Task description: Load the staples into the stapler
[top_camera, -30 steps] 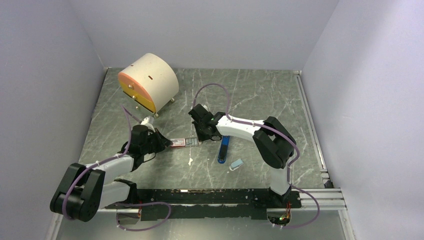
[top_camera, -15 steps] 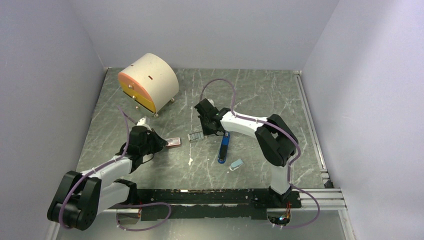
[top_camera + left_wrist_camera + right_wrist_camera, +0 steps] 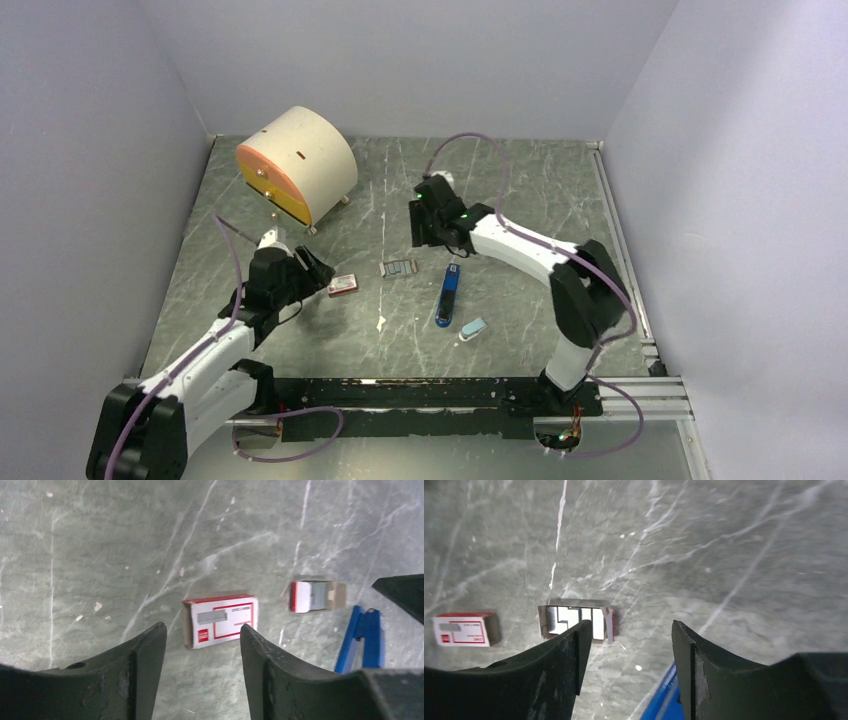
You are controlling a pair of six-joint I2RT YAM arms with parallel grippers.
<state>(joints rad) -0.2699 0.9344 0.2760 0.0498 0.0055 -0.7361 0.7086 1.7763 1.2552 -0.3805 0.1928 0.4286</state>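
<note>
The staples point(image 3: 569, 620) lie as silvery strips in an open cardboard tray point(image 3: 398, 268) on the table, also in the left wrist view as the tray point(image 3: 316, 596). Its red-and-white box sleeve point(image 3: 342, 285) lies apart, to the left. The blue stapler point(image 3: 448, 294) lies right of the tray, pointing toward the arms. My left gripper point(image 3: 314, 270) stands open just short of the sleeve point(image 3: 220, 621), with nothing between its jaws. My right gripper point(image 3: 422, 238) is open and empty above the table, behind the tray and the stapler point(image 3: 663, 700).
A cream drum-shaped case with an orange face point(image 3: 297, 165) stands at the back left. A small light-blue and white oblong piece point(image 3: 472, 328) lies near the stapler's front end. Grey walls enclose the marbled table point(image 3: 520, 190).
Both grippers have opened and drawn back, the left toward the left, the right toward the back. The sleeve and the tray of staples, earlier pulled apart between them, now lie loose on the table.
</note>
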